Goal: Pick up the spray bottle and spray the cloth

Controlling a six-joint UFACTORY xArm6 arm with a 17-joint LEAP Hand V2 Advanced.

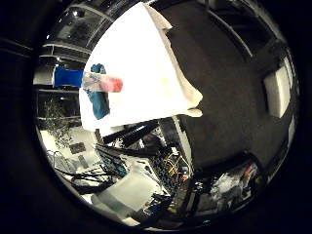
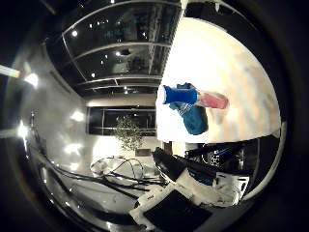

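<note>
Still far off: spray bottle (image 2: 195, 98) stands by teal cloth (image 2: 193, 118) near table (image 1: 146, 73) edge. Approach level w/ bottle body, wrap below blue head. Fingers unseen, can't tell.

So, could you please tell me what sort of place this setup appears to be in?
Probably an indoor lab or office: a white-covered table holding a spray bottle and a teal cloth, with large glass walls and a potted plant behind.

I see the spray bottle (image 2: 193, 96) standing on the white table (image 2: 231, 58), just in front of the teal cloth (image 2: 194, 119).
</note>
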